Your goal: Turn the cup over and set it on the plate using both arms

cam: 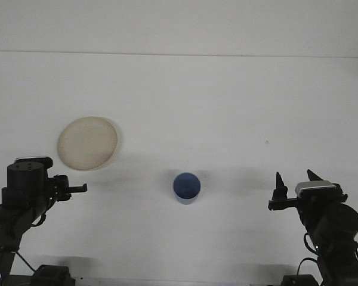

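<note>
1. A plain white table (185, 101) fills the front view before you, its far edge meeting a pale wall near the top.
2. The small round blue plastic cup (186, 187) stands on the table a little below centre, roughly midway between your two arms and touching neither.
3. The shallow round cream-coloured plate (88, 143) lies flat up and to the left of the cup, well apart from it, with nothing on it.
4. Your left gripper (77, 188) sits just below the plate's lower edge, pointing slantwise down toward the table; it carries nothing, but from this angle you cannot tell how far its fingers are parted.
5. Your right gripper (293, 180) rests low on the right, well apart from the cup; its two dark fingertips (278, 182) point upward with a clear gap between them, spread wide and grasping nothing.
6. Faint grey shadows trail across the table beside the cup and beneath both arms.
</note>
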Motion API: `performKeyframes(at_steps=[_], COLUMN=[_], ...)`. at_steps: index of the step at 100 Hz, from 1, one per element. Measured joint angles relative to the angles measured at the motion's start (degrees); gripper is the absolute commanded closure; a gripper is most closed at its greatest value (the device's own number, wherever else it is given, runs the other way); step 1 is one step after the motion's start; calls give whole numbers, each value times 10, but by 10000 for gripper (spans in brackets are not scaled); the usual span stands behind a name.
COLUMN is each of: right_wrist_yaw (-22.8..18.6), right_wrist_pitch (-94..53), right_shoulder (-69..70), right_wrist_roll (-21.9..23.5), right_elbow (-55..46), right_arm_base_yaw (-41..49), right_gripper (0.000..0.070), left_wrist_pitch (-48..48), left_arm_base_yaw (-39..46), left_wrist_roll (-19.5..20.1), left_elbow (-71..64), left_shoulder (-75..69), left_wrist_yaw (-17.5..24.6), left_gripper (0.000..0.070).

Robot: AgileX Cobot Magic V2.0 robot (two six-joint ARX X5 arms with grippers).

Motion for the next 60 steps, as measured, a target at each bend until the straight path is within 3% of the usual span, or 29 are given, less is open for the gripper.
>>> performKeyframes(at_steps=[26, 30, 40, 44, 48, 60], right_wrist_yaw=[0, 0, 0, 0, 0, 0], right_wrist_pitch=[0, 0, 0, 0, 0, 0], right_shoulder=[0, 0, 0, 0, 0, 0], right_wrist_roll=[0, 0, 0, 0, 0, 2], right_elbow=[0, 0, 0, 0, 0, 0], right_arm_base_yaw=[0, 0, 0, 0, 0, 0], right_gripper=[149, 149, 149, 149, 149, 149], left_wrist_pitch=[3, 3, 3, 3, 3, 2], left_arm_base_yaw=[0, 0, 0, 0, 0, 0], left_wrist_roll=[0, 0, -1, -1, -1, -1], left_elbow=[0, 0, 0, 0, 0, 0], left_shoulder=[-3, -4, -5, -5, -5, -5], left_wrist_yaw=[0, 0, 0, 0, 0, 0], left_gripper=[658, 583, 273, 182, 147, 149])
